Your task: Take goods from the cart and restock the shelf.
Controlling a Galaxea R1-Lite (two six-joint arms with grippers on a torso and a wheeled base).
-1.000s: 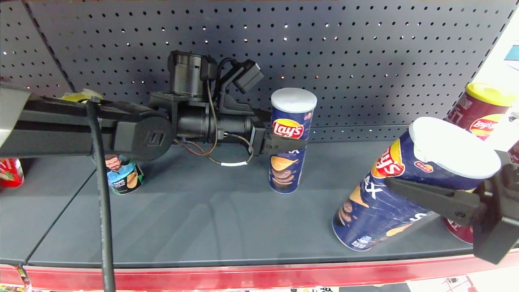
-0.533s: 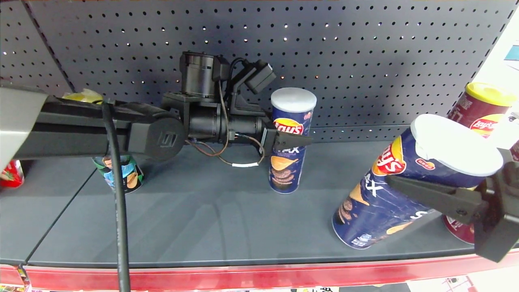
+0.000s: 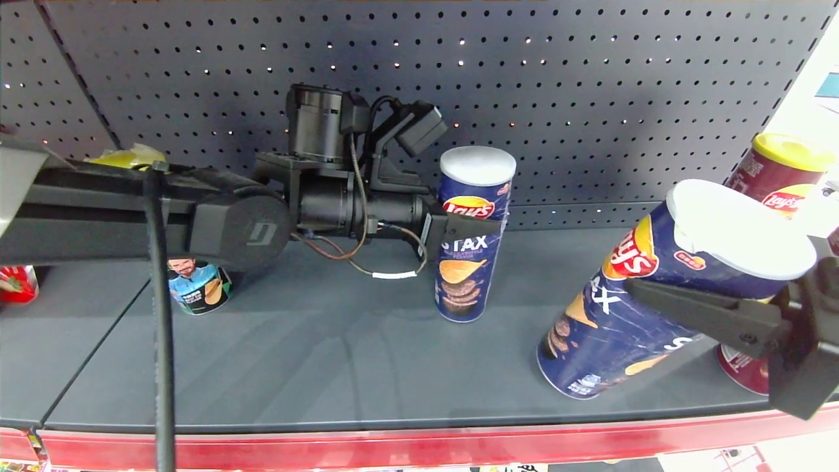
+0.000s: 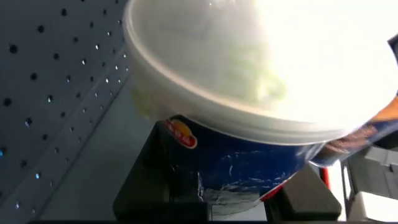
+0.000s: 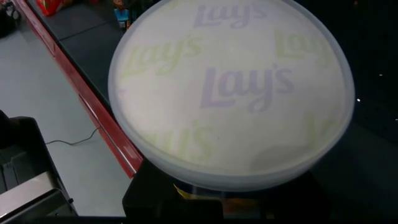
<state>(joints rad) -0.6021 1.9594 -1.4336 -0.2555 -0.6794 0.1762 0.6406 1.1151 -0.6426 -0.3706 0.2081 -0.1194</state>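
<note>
On shelf (image 3: pixel 328 373), left end effector's (image 3: pixel 482 226) blue can (image 3: pixel 462 282) upright.

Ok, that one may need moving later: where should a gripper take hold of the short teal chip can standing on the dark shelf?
Probably around the curved side wall of the short teal chip can, coming level from the open front of the dark shelf, a finger on either side. It stands upright and round, the left arm covers its middle, and the pegboard closes the back.
</note>
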